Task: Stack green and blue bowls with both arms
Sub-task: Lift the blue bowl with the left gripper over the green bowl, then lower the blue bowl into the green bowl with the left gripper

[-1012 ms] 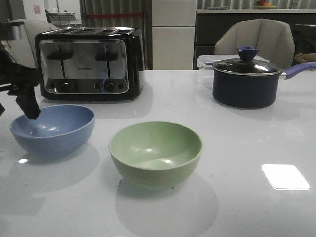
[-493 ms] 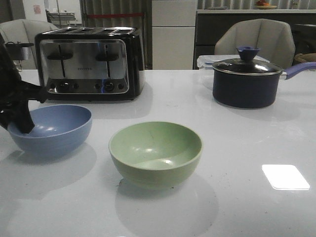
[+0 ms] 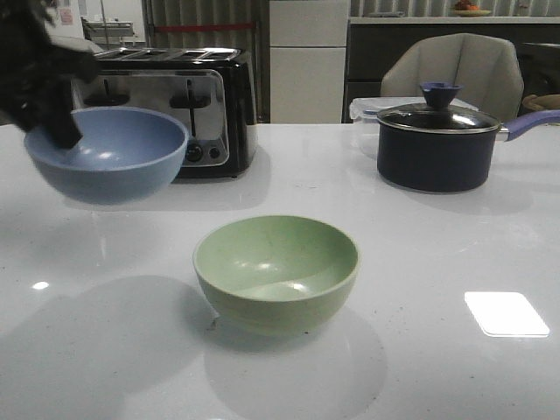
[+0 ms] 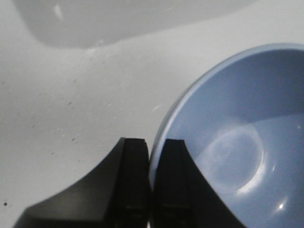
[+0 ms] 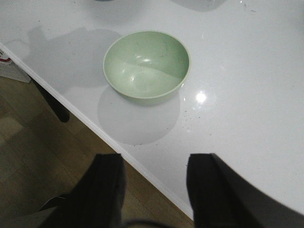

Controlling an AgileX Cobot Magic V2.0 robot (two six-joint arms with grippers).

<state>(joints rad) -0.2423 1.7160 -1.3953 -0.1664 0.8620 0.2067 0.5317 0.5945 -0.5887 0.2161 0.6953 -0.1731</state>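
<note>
Two bowls, left hand (image 4: 151, 190) clamped on blue bowl (image 3: 109, 153) rim, right hand (image 5: 154, 190) apart, toaster (image 3: 206, 105) lettering unreadable.

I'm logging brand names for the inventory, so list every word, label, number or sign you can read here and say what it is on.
Nothing in these views can be read for certain.
Toaster: its front is mostly hidden behind the raised blue bowl, and no brand mark shows.
Wall notice in the far background: red marks, too small and blurred to read.
Green bowl, saucepan, table: no text on them.
</note>
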